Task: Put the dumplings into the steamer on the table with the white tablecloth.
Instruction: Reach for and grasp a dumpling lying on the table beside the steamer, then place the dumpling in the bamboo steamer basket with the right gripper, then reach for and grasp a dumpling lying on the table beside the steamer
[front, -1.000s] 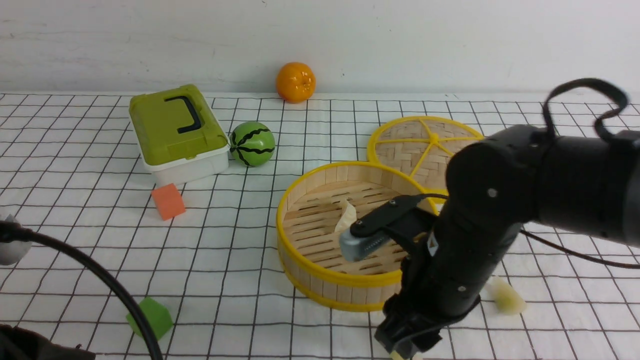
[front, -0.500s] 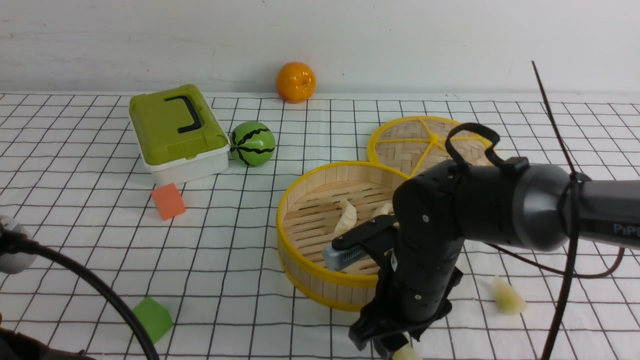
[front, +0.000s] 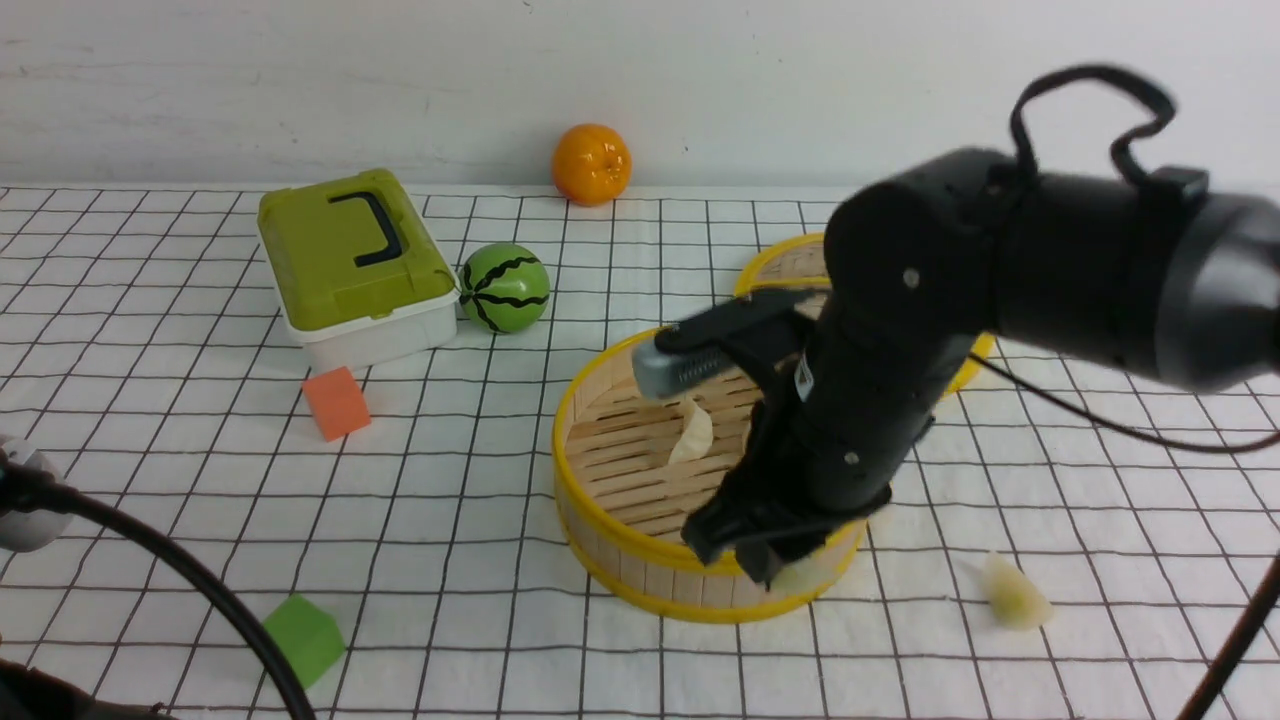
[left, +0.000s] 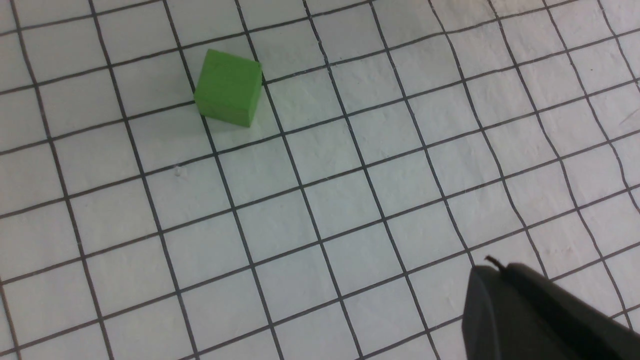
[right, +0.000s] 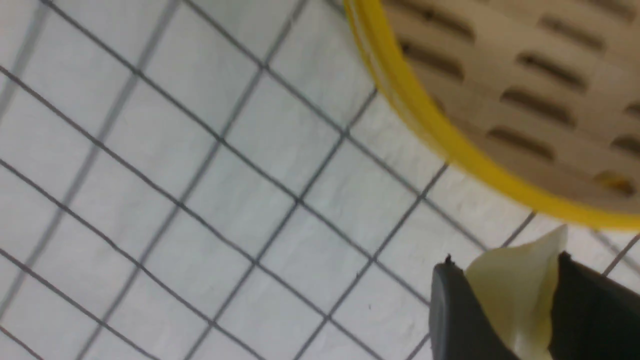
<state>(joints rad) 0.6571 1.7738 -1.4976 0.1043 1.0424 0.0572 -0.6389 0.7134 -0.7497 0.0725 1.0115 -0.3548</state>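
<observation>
Arm: Lifted since a second ago. My right arm (front: 1000, 250) was low over the white tablecloth (front: 300, 520) on the near side of the steamer (front: 610, 545). Now it hangs at the steamer's near rim.

Operator: And the fingers?

Arm: My right gripper (right: 506, 300) is pinching the held dumpling (right: 522, 260). Its long axis runs out past my fingertips (right: 455, 325), narrow end toward the steamer. My left gripper (left: 500, 290) is pressed together on nothing, well away from the steamer, near a green cube (left: 227, 87).

Operator: What does the next move turn on?

Arm: By the wrist view I'm just outside the yellow rim, and the slatted floor lies beyond it. I judge a short carry inward, then release. One dumpling on the slats (front: 692, 432) lies further inside. A loose dumpling (front: 1012, 595) waits on the cloth right of the steamer, nearer my right arm.
</observation>
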